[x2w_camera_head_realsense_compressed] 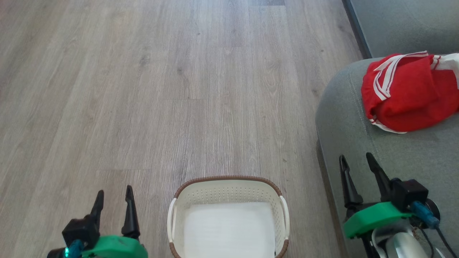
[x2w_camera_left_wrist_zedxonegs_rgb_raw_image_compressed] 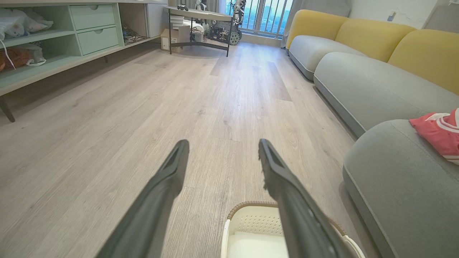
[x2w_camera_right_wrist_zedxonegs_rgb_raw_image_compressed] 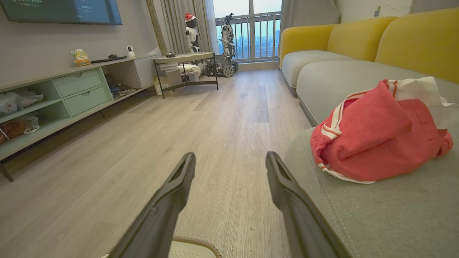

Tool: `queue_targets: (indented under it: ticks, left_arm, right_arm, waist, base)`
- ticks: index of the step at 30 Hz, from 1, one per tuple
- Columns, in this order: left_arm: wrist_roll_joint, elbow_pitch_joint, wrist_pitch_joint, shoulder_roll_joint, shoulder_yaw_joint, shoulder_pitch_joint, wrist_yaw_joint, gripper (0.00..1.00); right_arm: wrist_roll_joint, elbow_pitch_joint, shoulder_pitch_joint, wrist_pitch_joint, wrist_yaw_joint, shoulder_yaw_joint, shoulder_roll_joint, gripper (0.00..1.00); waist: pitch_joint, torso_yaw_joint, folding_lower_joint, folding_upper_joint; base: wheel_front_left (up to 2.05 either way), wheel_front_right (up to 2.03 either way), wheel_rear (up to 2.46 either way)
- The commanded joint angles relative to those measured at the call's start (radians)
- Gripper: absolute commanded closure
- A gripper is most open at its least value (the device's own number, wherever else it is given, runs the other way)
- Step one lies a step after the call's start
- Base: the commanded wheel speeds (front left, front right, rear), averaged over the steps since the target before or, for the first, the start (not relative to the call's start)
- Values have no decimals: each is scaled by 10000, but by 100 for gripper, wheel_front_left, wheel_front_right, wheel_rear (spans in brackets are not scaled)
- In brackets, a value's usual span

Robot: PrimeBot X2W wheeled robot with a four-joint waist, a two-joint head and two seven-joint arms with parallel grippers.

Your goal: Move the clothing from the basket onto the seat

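At the lower left of the head view, above bare wood floor (x2w_camera_head_realsense_compressed: pixel 179 89): left gripper (x2w_camera_head_realsense_compressed: pixel 114 190), fingers parted, clasping nothing; in the left wrist view, left gripper (x2w_camera_left_wrist_zedxonegs_rgb_raw_image_compressed: pixel 223 143) likewise spread, floorboards visible through the gap. Just right of it, on the floor at bottom centre: the basket (x2w_camera_head_realsense_compressed: pixel 226 178), white with a brown rim, holding a flat white liner sheet (x2w_camera_head_realsense_compressed: pixel 229 225); apart from both grippers, roughly midway between them; in the left wrist view, basket (x2w_camera_left_wrist_zedxonegs_rgb_raw_image_compressed: pixel 251 222) partly behind the right-hand finger. Further right: the seat (x2w_camera_head_realsense_compressed: pixel 358 143), grey-green, rounded edge towards the floor; just inside that edge, at lower right, right gripper (x2w_camera_head_realsense_compressed: pixel 355 157), released too, fingers spread and empty. Beyond its fingertips and somewhat to their right, well apart from them: the clothing (x2w_camera_head_realsense_compressed: pixel 408 96), a bunched red heap with white stripes, lying on the seat near the rounded edge. In the right wrist view, right gripper (x2w_camera_right_wrist_zedxonegs_rgb_raw_image_compressed: pixel 230 156) pointing along the floor beside the seat (x2w_camera_right_wrist_zedxonegs_rgb_raw_image_compressed: pixel 376 215); the clothing (x2w_camera_right_wrist_zedxonegs_rgb_raw_image_compressed: pixel 373 143) ahead and right of the right-hand finger, not touching it; a bit of basket rim (x2w_camera_right_wrist_zedxonegs_rgb_raw_image_compressed: pixel 193 243) at the bottom edge.
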Motion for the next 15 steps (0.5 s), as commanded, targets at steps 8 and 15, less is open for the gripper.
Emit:
queue_targets:
  ticks: [8, 15]
  left_arm:
    - [173, -88, -124, -20, 544, -252, -121, 0]
    - [75, 921, 39, -195, 96, 200, -138, 100]
  right_arm:
    - [76, -253, -181, -67, -4, 232, 41, 0]
    - [66, 820, 279, 26, 0, 11, 8, 100]
  waist:
    - [-45, 18, 1, 0]
    - [-53, 18, 1, 0]
  base:
    - [0, 0, 0]
    - [0, 0, 0]
